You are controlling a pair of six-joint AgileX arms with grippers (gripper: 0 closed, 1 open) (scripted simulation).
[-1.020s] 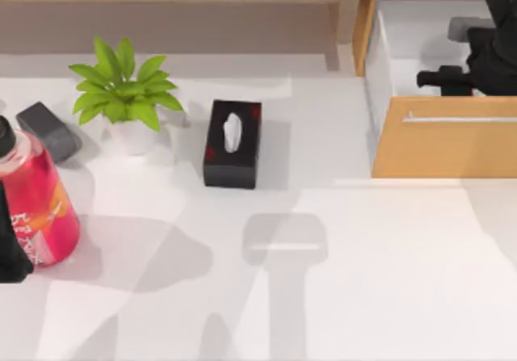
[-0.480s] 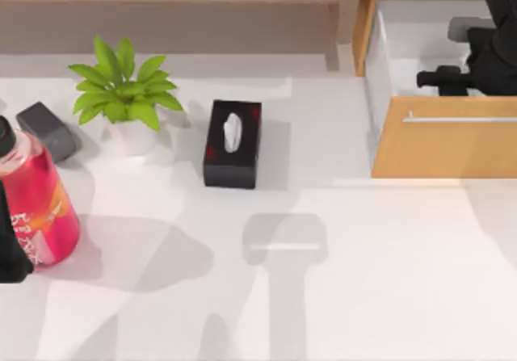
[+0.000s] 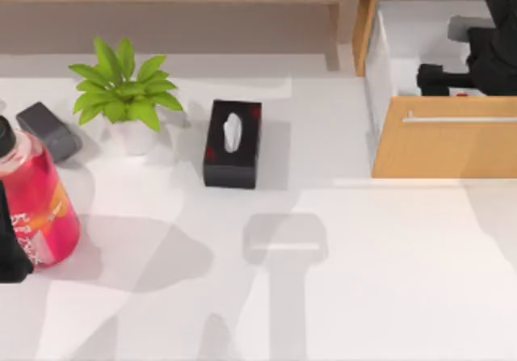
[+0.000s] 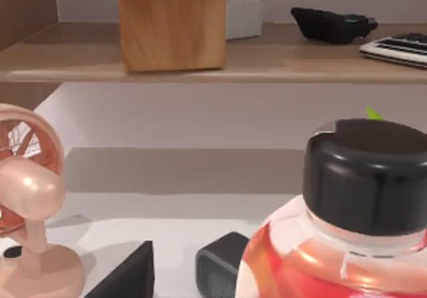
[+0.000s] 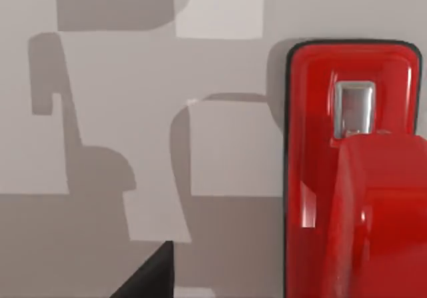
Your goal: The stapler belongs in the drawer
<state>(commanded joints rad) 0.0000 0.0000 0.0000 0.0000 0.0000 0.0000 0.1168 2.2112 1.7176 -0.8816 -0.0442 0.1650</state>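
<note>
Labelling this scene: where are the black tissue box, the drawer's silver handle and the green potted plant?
Black tissue box [image 3: 232,167]: top view, lid beside the tissue.
Silver bar handle [image 3: 459,119]: top view, mid-bar on the wooden front.
Green potted plant [image 3: 121,90]: top view, central leaves.

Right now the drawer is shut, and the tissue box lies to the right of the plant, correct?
Not quite. The drawer is pulled open: the top view shows its white inside, with the right end effector over it. The tissue box does lie to the right of the plant.
</note>
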